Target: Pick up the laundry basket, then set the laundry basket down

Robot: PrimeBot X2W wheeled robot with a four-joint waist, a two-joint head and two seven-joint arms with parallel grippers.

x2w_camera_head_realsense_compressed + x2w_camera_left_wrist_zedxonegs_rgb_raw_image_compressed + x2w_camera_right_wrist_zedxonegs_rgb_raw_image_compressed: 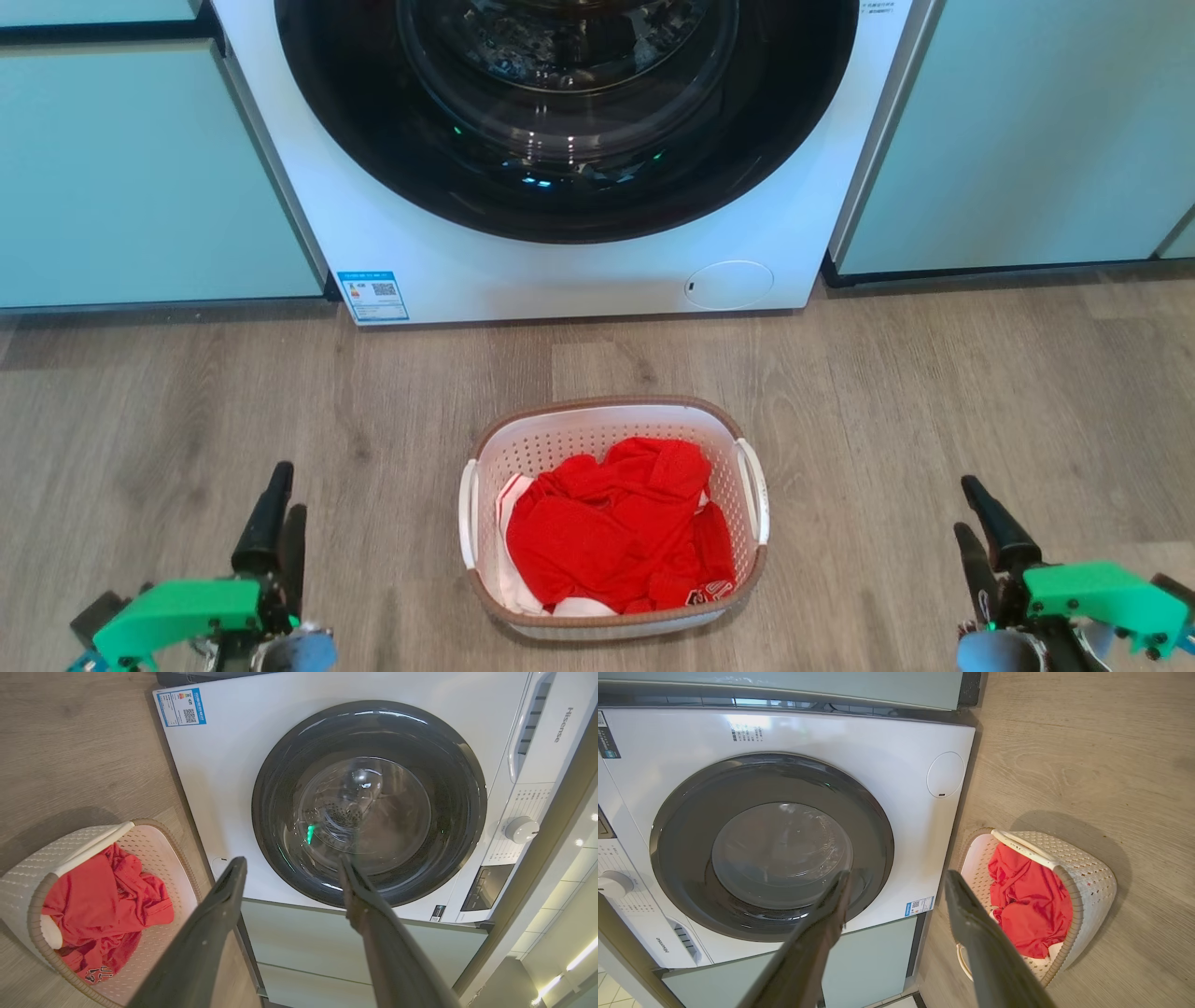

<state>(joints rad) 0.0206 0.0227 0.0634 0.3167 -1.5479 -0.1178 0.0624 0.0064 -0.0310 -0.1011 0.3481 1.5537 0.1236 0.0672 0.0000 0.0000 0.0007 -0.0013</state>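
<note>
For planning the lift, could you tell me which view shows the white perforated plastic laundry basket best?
Head view: the laundry basket shows whole, both handles visible. Left wrist view crops it; right wrist view's pincer finger covers a corner.

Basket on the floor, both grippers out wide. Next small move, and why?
Probably bring both arms inward: left gripper toward the left handle, right gripper toward the right handle. The laundry basket sits on the floor between them, untouched; both jaws are open.

Bare floor (233,401) both sides of laundry basket (597,404); washing machine (523,280) behind.
</note>
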